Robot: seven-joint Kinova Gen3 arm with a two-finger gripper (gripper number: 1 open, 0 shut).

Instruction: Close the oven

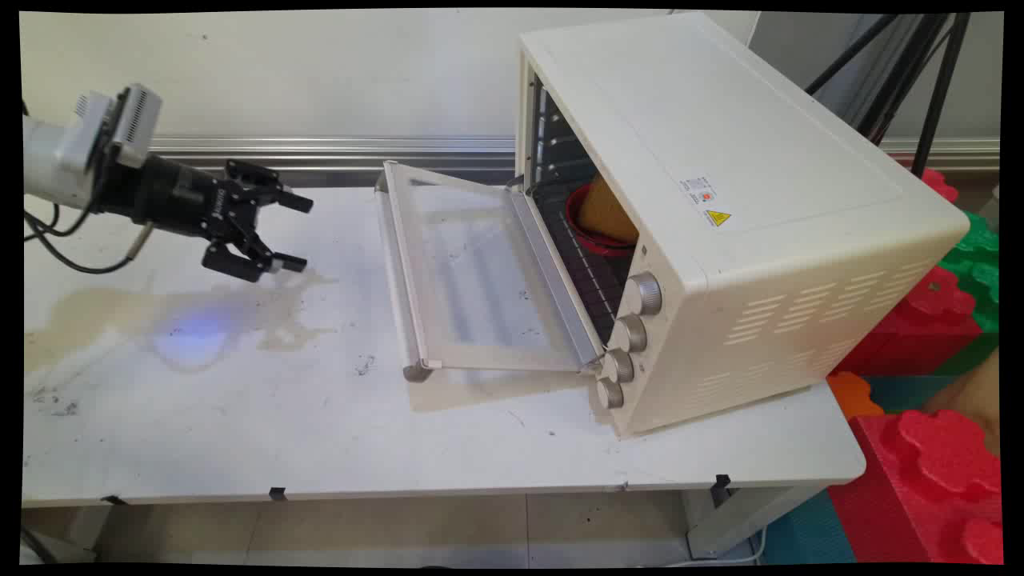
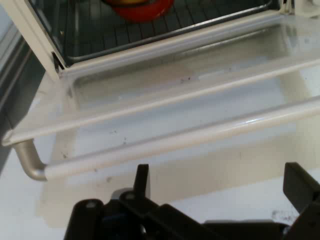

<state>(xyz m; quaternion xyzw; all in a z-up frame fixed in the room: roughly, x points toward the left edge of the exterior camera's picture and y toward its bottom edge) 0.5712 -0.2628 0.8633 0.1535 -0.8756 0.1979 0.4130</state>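
A cream toaster oven (image 1: 720,200) stands on the white table (image 1: 320,432) with its glass door (image 1: 472,280) folded down flat toward the left. Inside on the rack sits a red bowl (image 1: 596,232) holding a tan, bread-like lump (image 1: 606,212); the bowl's rim (image 2: 140,9) shows at the top of the hand view. My gripper (image 1: 294,232) hovers open above the table, left of the door, pointing at its handle (image 1: 398,272). Nothing lies between the fingers (image 2: 142,181). The door handle (image 2: 165,145) runs across the hand view just ahead of them.
Several knobs (image 1: 628,340) line the oven's front corner. A tan stain (image 1: 120,312) spreads on the table under the gripper. Red and green foam blocks (image 1: 936,448) stand off the table's right end. Black tripod legs (image 1: 928,72) rise behind the oven.
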